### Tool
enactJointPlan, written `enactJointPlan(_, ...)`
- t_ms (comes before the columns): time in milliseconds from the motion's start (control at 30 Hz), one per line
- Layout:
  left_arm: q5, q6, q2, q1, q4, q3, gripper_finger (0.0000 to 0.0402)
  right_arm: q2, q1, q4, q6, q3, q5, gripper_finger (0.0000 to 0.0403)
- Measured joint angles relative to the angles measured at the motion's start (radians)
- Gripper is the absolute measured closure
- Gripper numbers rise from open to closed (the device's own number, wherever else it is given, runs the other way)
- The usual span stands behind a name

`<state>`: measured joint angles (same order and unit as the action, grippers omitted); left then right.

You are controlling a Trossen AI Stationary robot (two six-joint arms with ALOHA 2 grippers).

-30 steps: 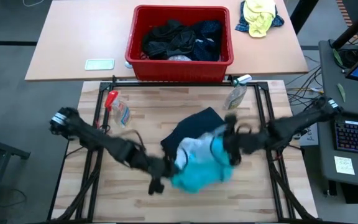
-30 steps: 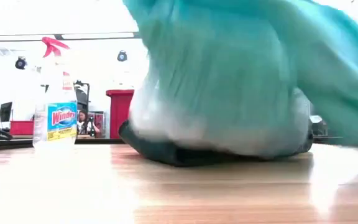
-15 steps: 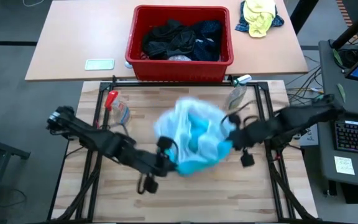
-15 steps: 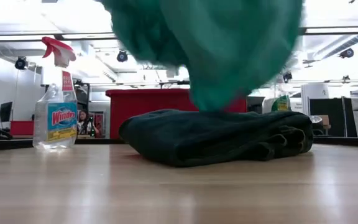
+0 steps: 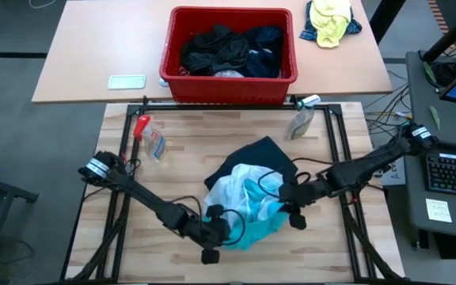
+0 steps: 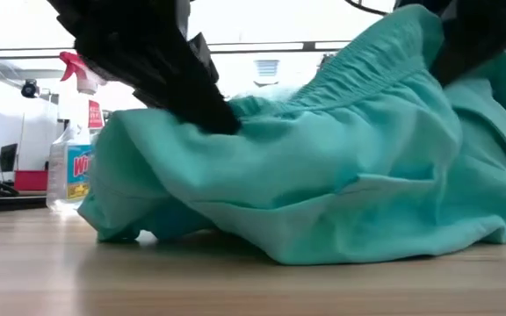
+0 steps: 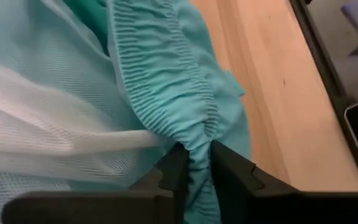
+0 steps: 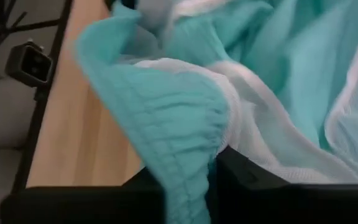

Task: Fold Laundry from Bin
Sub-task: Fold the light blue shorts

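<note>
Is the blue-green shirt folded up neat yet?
No. The turquoise garment lies crumpled on the dark folded garment, pinched by left gripper and right gripper.

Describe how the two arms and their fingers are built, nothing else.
Both arms are dark, slim, jointed links with loose black cables looping near the wrists. The left gripper and right gripper are black; the fingers are flat, matte black and angular. Each arm's base carries a silvery-white collar.
</note>
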<state>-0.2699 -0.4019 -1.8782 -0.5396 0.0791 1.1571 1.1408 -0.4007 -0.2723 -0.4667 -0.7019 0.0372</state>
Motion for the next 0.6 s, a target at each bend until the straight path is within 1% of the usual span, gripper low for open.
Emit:
enactJointPlan(133,0.0,-0.008,0.005,0.0,0.029,0.005,0.0322,-0.001,-0.002,-0.093,-0.095,0.002,0.022,0.0301)
enactJointPlan(233,-0.001,-0.006,0.015,-0.003,0.089,0.048,0.0304,-0.001,-0.016,-0.155,-0.147,0.002,0.018,0.027)
enactJointPlan(333,-0.009,0.028,0.016,-0.003,0.18,0.102,0.029,-0.001,-0.025,-0.164,-0.17,0.002,0.015,0.0242)
enactJointPlan(400,-0.02,0.083,0.016,0.0,0.233,0.133,0.0283,-0.001,-0.025,-0.165,-0.176,0.001,0.015,0.0224)
enactJointPlan(500,-0.101,0.202,0.017,0.001,0.285,0.172,0.0277,-0.001,-0.023,-0.187,-0.2,-0.016,0.016,0.02)
enactJointPlan(533,-0.123,0.246,0.017,0.004,0.288,0.176,0.0277,-0.001,-0.02,-0.199,-0.211,-0.025,0.016,0.0193)
enactJointPlan(600,-0.135,0.329,0.018,0.015,0.288,0.179,0.0276,-0.001,-0.011,-0.223,-0.232,-0.044,0.022,0.0181)
